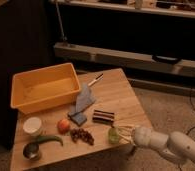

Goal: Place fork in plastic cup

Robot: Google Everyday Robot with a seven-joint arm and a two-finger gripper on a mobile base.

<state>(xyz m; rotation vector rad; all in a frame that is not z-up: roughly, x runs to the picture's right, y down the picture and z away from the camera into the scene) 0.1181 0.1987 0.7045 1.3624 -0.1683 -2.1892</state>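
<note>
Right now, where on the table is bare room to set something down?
Bare wood lies behind the black bar, right of the black-handled utensil, out to the table edge. The front is crowded: white container, metal cup, apple, grapes, then the plastic cup, where the gripper reaches in.

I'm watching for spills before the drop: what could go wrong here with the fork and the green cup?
1. The plastic cup stands close to the table front edge; a nudge from the pincer, right beside it, might tip it off.
2. The fork looks longer than the cup, so it may lever the cup over once released.
</note>
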